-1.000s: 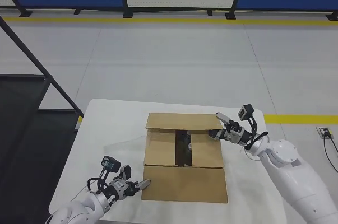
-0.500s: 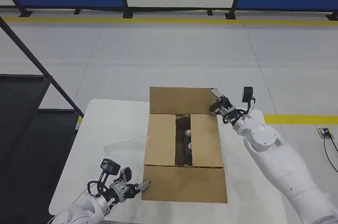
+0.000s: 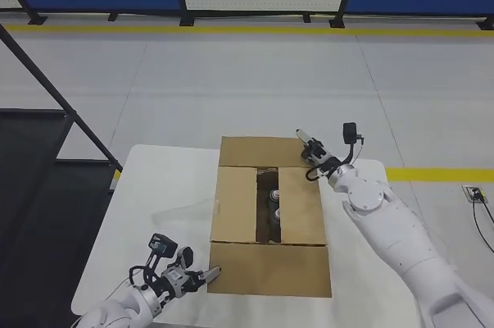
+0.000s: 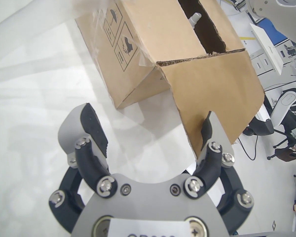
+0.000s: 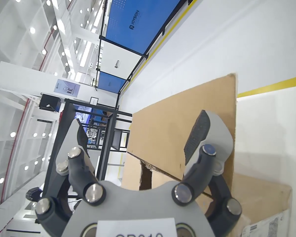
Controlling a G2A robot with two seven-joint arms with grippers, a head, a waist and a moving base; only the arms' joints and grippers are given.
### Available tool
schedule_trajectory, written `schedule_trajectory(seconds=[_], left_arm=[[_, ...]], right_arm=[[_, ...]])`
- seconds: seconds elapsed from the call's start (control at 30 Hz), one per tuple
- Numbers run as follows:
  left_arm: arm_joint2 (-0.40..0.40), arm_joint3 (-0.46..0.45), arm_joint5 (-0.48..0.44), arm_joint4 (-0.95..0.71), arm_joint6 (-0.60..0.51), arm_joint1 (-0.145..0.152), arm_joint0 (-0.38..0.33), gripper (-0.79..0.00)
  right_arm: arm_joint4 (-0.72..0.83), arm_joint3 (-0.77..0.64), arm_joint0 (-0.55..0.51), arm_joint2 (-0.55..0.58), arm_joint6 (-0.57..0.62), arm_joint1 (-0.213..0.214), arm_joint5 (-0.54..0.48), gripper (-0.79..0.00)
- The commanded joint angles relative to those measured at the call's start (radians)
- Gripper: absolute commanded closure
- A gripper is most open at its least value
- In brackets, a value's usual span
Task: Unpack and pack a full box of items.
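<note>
I see the box (image 3: 267, 217) mid-desk (image 3: 152, 213), its end flaps folded out toward the desk's near and far edges. Bottles (image 3: 274, 197) show through the slit between the side flaps. My left tool (image 4: 148, 124) is spread wide, gripping nothing, by the near flap's left corner. My right tool (image 5: 138, 134), equally wide and bare, is at the far flap's right corner.
</note>
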Motion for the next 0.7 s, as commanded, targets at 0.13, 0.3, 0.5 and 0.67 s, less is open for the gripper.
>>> schedule_trajectory(seconds=[0.13,0.3,0.5,0.67], left_arm=[[0.007,0.005,-0.001,0.006,0.002,0.001,0.003,-0.785],[0.008,0.006,-0.004,0.009,0.007,0.003,0.006,-0.785],[-0.015,-0.008,-0.019,-0.024,0.051,0.005,0.012,-0.785],[-0.085,-0.043,-0.032,-0.111,0.123,0.007,0.041,-0.785]], right_arm=[[-0.026,0.069,0.030,-0.016,0.009,-0.037,0.059,-0.785],[-0.034,0.111,0.046,-0.005,-0.003,-0.056,0.024,-0.785],[0.053,0.060,0.024,0.056,0.148,-0.050,-0.109,-0.785],[0.081,-0.071,-0.032,0.100,0.430,-0.013,-0.084,-0.785]])
